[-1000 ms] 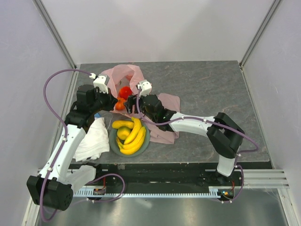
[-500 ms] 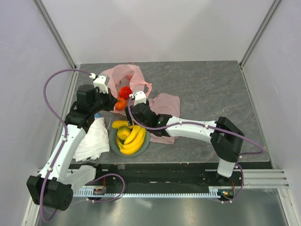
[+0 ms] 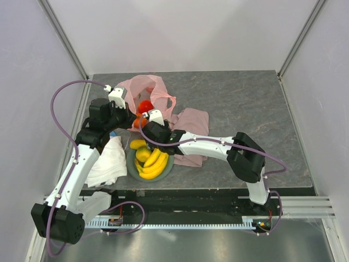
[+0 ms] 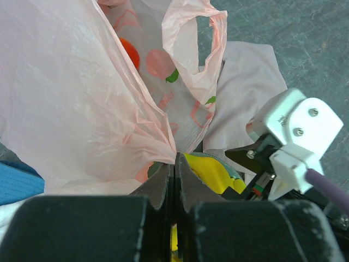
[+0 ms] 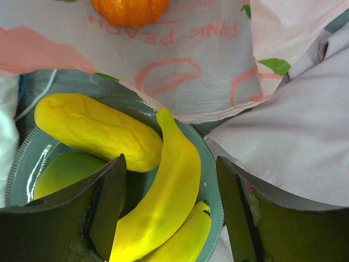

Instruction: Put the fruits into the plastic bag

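From above, the plastic bag (image 3: 148, 89) lies at the 12 o'clock end of the bench (image 3: 245, 103), mouth toward me. The red round fruit (image 3: 144, 106) and the tangerine (image 3: 136, 122) are in it. My left fingers (image 3: 130, 117) are at the bag's near edge. My right fingers (image 3: 143, 132) hang over the plate (image 3: 170, 158), which sits at 6 o'clock from the bag and carries the bananas (image 3: 154, 164). A white cloth (image 3: 106, 161) lies at 9 o'clock from the plate, a dusty-pink cloth (image 3: 191, 121) at 2 o'clock.

In my left wrist view, the left fingers (image 4: 174, 174) are pressed together, pinching the thin edge of the bag (image 4: 76, 93). One handle loop (image 4: 210, 33) stands up at 1 o'clock.

In my right wrist view, the right fingers (image 5: 170, 161) are spread wide, holding nothing, one on each side of the bananas (image 5: 163, 191). The yellow oblong fruit (image 5: 98, 131) lies at 10 o'clock, touching the bananas. The green-yellow fruit (image 5: 65, 172) is just beneath it on the plate (image 5: 211, 164). The tangerine (image 5: 130, 11) shows at 12 o'clock, at the bag (image 5: 191, 60).
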Action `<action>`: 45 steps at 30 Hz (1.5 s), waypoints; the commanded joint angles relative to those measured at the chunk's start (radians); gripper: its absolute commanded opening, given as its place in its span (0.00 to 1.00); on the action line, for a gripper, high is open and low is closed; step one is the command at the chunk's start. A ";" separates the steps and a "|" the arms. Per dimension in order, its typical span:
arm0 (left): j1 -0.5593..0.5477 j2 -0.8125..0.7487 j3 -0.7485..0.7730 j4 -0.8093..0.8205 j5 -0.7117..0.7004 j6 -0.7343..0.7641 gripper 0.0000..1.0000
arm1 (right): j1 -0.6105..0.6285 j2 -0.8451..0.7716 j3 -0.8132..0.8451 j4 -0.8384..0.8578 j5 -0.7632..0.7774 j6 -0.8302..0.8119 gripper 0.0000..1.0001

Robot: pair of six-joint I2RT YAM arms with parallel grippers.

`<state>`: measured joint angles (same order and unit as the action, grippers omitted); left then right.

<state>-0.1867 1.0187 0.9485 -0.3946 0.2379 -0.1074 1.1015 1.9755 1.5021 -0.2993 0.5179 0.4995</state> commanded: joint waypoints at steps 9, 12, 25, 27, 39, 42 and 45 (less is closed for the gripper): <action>-0.003 -0.009 -0.001 0.037 0.005 -0.018 0.02 | 0.000 0.068 0.112 -0.150 0.008 0.054 0.73; -0.005 -0.009 -0.001 0.037 0.005 -0.018 0.01 | 0.000 0.082 0.124 -0.170 0.019 0.054 0.70; -0.007 -0.009 -0.001 0.039 0.006 -0.021 0.02 | -0.002 0.095 0.135 -0.179 0.013 0.062 0.44; -0.008 -0.008 0.001 0.039 0.008 -0.020 0.02 | -0.002 0.086 0.133 -0.179 0.018 0.062 0.37; -0.008 -0.014 -0.001 0.037 0.005 -0.018 0.01 | -0.020 0.040 0.115 -0.169 0.039 0.115 0.26; -0.008 -0.015 -0.001 0.037 0.003 -0.018 0.02 | -0.029 0.008 0.096 -0.147 0.041 0.129 0.24; -0.008 -0.017 0.001 0.037 0.003 -0.017 0.02 | -0.038 -0.017 0.086 -0.138 0.051 0.134 0.21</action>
<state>-0.1921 1.0183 0.9485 -0.3943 0.2382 -0.1074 1.0756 2.0499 1.5932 -0.4675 0.5323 0.6033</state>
